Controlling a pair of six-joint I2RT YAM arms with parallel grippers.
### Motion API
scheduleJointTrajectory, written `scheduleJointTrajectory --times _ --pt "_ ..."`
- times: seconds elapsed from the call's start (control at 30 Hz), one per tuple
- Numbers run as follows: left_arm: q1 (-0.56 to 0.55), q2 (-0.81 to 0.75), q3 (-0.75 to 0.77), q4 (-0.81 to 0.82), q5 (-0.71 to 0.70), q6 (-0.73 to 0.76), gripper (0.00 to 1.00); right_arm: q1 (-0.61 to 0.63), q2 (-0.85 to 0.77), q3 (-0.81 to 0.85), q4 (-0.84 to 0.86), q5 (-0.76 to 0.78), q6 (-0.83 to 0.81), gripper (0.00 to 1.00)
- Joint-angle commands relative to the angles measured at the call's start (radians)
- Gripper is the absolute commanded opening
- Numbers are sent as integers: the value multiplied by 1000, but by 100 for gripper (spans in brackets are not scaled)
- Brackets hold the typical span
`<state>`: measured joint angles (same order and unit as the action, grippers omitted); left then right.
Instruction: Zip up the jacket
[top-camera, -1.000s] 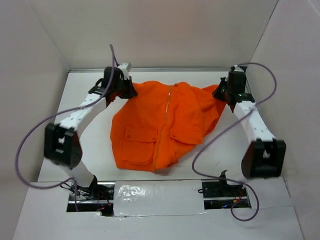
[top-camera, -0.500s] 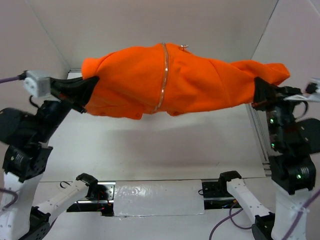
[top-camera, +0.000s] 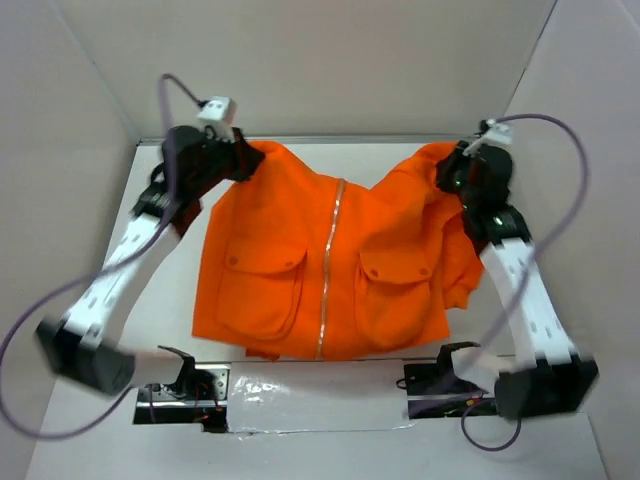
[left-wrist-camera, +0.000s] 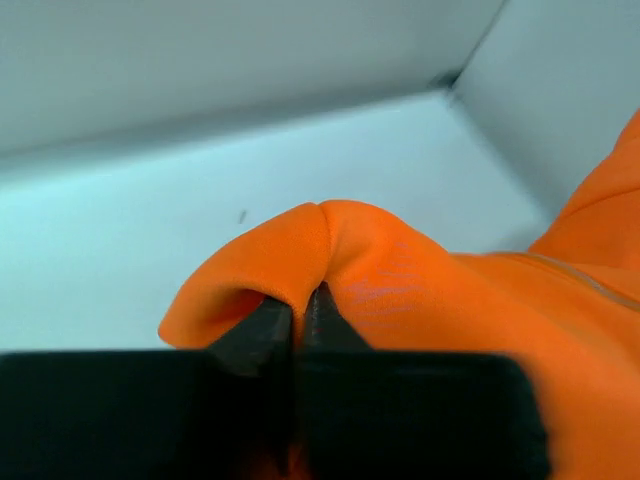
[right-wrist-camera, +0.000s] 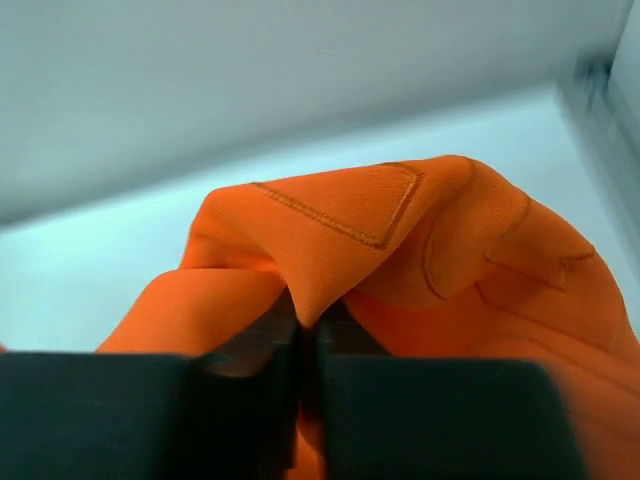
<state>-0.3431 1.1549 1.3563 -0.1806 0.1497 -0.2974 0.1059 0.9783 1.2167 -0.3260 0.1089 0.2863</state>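
Above the white counter (top-camera: 330, 158), the bright orange fabric jacket (top-camera: 285, 235) hangs with its front to the top camera, spread between the arms. I read this as the lay-out step. My left fingers (left-wrist-camera: 296, 315) are pressed together on one shoulder fold, and my right fingers (right-wrist-camera: 308, 345) are pinching the other. Next: lay it down, release, then find the slider on the pale central zipper (top-camera: 328, 265); I can't locate it from here. Two flap chest pockets (top-camera: 262, 285): flaps down, contents hidden.

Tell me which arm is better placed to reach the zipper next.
Left, narrowly. The left pincer and right pincer are shut on shoulders of the jacket, similarly far from the zipper, but the left half hangs flat; the right is bunched and may need holding.
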Motion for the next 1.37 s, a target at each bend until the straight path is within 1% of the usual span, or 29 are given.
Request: scheduleJointTrajectory --times 0.0,0.03,0.07,0.1,0.17,0.27,0.37,0.47,0.53,0.6,0.7,0.8,0.9,0.93,1.0,1.03,1.07,1.1,1.13,1.2,1.27,1.3,1.33 --pt "88 300 16 -12 -29 -101 38 -55 219 -107 143 -50 56 24" --pt "105 359 74 -101 3 -130 56 -67 255 -141 183 -38 62 45" --pt "128 447 90 -134 58 -147 99 -75 322 -147 189 -32 59 99" --pt "134 466 90 -141 85 -152 99 -83 353 -144 180 -26 66 100" --pt "153 454 28 -90 141 -167 99 -95 414 -115 127 -31 74 100" --pt "176 381 -51 -48 214 -177 99 -89 405 -129 107 -67 89 100" --pt "173 353 -85 -83 222 -178 99 -62 364 -177 114 -100 109 100" --pt "161 367 -103 -128 218 -183 99 -35 362 -192 105 -126 131 100" --pt "158 382 -134 -134 226 -195 99 -29 370 -206 93 -113 154 100" --pt "158 388 -189 -108 264 -204 99 -25 364 -259 135 -138 177 100" --pt "141 416 -216 -118 266 -221 99 -17 378 -299 143 -186 205 100" --pt "112 430 -230 -114 275 -220 99 12 402 -318 117 -161 232 100" --pt "87 379 -279 -85 286 -227 99 28 347 -390 156 -143 264 100" --pt "84 317 -293 -74 278 -230 99 31 285 -408 165 -144 270 100" --pt "78 243 -333 -62 263 -232 99 37 209 -443 166 -127 280 100" --pt "76 170 -344 -56 254 -235 99 44 142 -450 159 -118 281 100" --pt "75 134 -362 -56 235 -243 99 48 105 -453 128 -68 287 100" --pt "72 103 -370 -56 234 -244 99 52 73 -454 122 -51 289 100" --pt "70 41 -378 -63 231 -247 99 61 3 -460 119 -40 283 100" --pt "66 -7 -405 -72 226 -258 99 72 -93 -476 104 -11 286 100" --pt "64 -99 -440 -92 211 -272 99 77 -165 -476 61 5 259 100" --pt "64 -100 -441 -98 211 -276 99 77 -165 -468 61 5 258 100" --pt "64 -124 -453 -103 206 -281 99 78 -184 -464 26 27 261 100"
